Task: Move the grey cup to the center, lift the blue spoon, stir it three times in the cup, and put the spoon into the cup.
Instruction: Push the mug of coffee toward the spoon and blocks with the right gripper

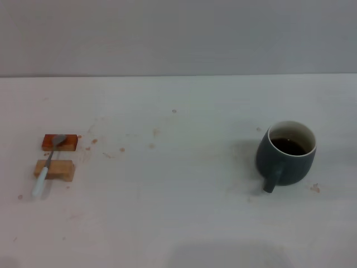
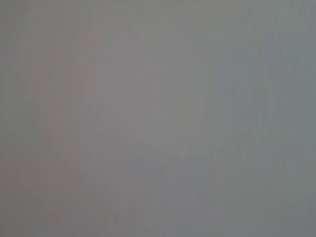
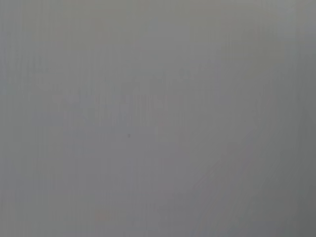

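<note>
While neither arm's jaws show, the grey cup [image 1: 286, 154] sits far right.

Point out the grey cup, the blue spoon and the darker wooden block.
Dark slate-grey ceramic cup [image 1: 293, 162]: head view, on its outer wall.
Slim blue-handled metal spoon [image 1: 40, 182]: head view, on its pale handle.
Reddish-brown wooden block [image 1: 69, 142]: head view, on its bare end.

Matt ceramic grey cup [image 1: 286, 155]; metal-bowled blue spoon [image 1: 47, 165] on two wooden blocks [image 1: 57, 156]
</note>
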### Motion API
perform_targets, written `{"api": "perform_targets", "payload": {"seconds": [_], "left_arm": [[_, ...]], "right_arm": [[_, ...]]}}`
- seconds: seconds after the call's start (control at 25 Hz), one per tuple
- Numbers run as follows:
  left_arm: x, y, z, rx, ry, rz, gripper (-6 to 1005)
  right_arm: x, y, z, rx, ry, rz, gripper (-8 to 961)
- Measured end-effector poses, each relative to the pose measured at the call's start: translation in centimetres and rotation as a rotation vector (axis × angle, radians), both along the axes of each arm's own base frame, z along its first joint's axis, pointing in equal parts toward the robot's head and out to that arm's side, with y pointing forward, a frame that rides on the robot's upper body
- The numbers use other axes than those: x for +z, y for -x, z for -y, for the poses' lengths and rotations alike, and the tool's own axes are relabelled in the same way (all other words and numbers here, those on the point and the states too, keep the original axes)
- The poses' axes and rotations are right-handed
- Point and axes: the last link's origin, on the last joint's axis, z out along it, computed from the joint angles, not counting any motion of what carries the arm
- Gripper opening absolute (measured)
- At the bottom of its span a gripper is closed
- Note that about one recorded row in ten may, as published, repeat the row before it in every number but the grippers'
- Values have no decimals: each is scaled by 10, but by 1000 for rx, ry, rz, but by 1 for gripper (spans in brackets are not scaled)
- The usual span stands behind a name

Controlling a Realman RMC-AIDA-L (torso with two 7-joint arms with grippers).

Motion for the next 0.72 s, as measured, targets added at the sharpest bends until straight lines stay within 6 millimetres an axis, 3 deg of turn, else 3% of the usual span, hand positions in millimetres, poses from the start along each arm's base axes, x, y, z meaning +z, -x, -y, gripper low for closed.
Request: {"api": "perform_targets", "payload": {"seconds": [0.36,0.72], "left_arm": [[-1,1,0,4,10,3,855],[-8,0,0,1,44,-4,855]], "right_arm": [[-5,1,0,-1,8,-6,342],[-31,2,11,-3,40,-12,312]]}}
